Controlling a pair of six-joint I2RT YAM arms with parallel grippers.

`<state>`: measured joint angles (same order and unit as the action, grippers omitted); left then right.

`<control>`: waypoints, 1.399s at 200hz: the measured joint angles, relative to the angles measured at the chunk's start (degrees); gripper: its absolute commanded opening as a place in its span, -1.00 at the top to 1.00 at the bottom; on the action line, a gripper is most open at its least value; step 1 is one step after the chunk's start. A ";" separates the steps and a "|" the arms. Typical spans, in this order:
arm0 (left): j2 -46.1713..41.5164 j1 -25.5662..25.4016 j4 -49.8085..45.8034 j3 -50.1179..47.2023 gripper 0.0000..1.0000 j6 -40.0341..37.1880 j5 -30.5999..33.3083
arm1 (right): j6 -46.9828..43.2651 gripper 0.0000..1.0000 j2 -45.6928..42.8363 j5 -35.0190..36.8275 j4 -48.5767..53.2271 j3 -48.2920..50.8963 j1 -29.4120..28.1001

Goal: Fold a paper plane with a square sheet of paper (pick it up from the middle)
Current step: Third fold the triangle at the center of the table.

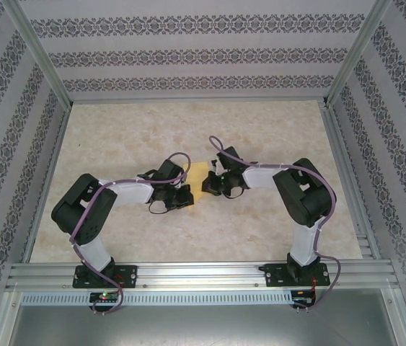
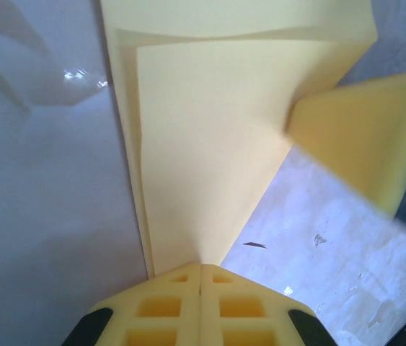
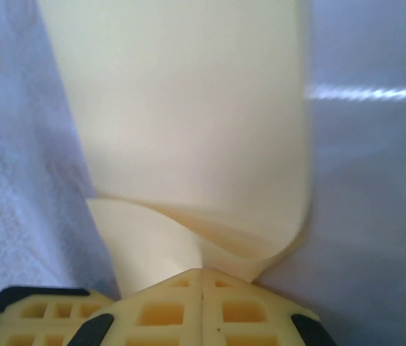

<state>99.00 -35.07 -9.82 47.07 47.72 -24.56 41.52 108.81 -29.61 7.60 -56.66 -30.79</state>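
Top view first: the square sheet of paper (image 1: 200,180) is seen over the middle of the table (image 1: 116,144), caught between the two arms. The left gripper (image 1: 186,193) is set at its left edge and the right gripper (image 1: 215,184) at its right. Whether the sheet is lifted clear of the table cannot be told from up here.

Over to the left wrist: the left gripper (image 2: 200,268) is closed tight, with a narrow end of the paper (image 2: 203,144) pinched in it. A folded-over strip is shown along the left edge and the top, and a finger of the right gripper is blurred at the right.

Now the right wrist: the right gripper (image 3: 203,272) is likewise clamped on the paper (image 3: 188,108). A bowed, unflattened layer is seen just above the jaws.

A fold is judged to be under way, with no finished dart yet. Both pinches should be held firm and the arms moved together, so that nothing is torn. The bow should be eased out and the edges lined up before any crease is pressed.
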 measured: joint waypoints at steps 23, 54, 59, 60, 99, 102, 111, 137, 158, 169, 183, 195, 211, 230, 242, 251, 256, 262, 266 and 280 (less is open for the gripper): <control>-0.13 -0.02 0.52 -0.35 1.00 0.28 0.00 | -1.38 1.00 1.05 -0.07 1.70 -1.97 3.10; -0.26 -0.07 0.83 -0.52 1.00 0.44 0.04 | -3.34 1.00 1.38 0.50 2.34 -2.97 5.86; -0.31 -0.07 0.81 -0.52 1.00 0.46 0.04 | -3.65 1.00 1.33 0.61 2.40 -2.97 6.16; -0.33 -0.07 0.79 -0.52 1.00 0.46 0.04 | -3.72 1.00 1.22 0.63 2.38 -2.95 6.21; -0.50 -0.26 0.61 -0.52 1.00 0.44 0.59 | -4.46 1.00 -4.70 1.07 2.40 -1.55 5.27; -0.50 -0.26 0.61 -0.52 1.00 0.44 0.63 | -4.42 1.00 -5.16 1.07 2.34 -1.53 4.90; -0.50 -0.26 0.61 -0.52 1.00 0.46 0.66 | -4.42 1.00 -6.16 1.07 1.95 -1.53 3.67; -0.50 -0.26 0.59 -0.52 1.00 0.44 0.66 | -3.93 1.00 -5.60 0.83 0.52 -1.49 -0.74; -0.50 -0.26 0.59 -0.52 1.00 0.44 0.66 | -3.54 1.00 -2.86 0.31 0.17 -1.51 -3.34; -0.50 -0.26 0.61 -0.52 1.00 0.44 0.66 | -3.39 1.00 -1.01 -0.04 0.15 -1.57 -4.07; -0.50 -0.26 0.61 -0.52 1.00 0.44 0.66 | -3.06 1.00 0.94 -0.04 0.48 -1.68 -4.22; -0.57 -0.26 0.52 -0.52 1.00 0.42 0.66 | -2.64 1.00 1.62 -0.37 1.05 -2.47 -4.04; -0.61 -0.28 0.44 -0.52 1.00 0.39 0.66 | -2.45 1.00 2.34 -0.13 2.14 -3.69 -3.93; -0.68 -0.28 0.26 -0.52 1.00 -0.09 0.61 | -2.08 1.00 2.54 0.26 3.02 -4.28 -3.87; -0.72 -0.33 0.13 -0.52 1.00 -0.76 0.52 | -1.70 1.00 2.58 0.22 3.26 -4.37 -3.63; -0.72 -0.33 0.02 -0.55 1.00 -1.20 0.44 | -1.29 1.00 2.69 0.11 3.28 -4.39 -3.58; -0.74 -0.33 0.00 -0.57 1.00 -1.42 0.39 | -1.05 1.00 2.71 0.09 3.32 -4.46 -3.56; -0.76 -0.33 0.00 -0.66 1.00 -1.75 0.28 | -0.87 1.00 2.75 0.09 3.37 -4.48 -3.56; -0.85 -0.33 0.02 -0.74 1.00 -1.97 0.22 | -0.79 1.00 2.78 0.04 3.37 -4.48 -3.56; -1.38 -0.33 0.00 -1.38 1.00 -2.56 -0.13 | -0.44 1.00 2.89 -0.26 3.39 -4.55 -3.39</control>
<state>97.62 -35.40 -9.82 45.69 45.17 -24.69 41.08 111.70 -29.87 10.98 -61.21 -34.17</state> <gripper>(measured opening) 0.052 0.047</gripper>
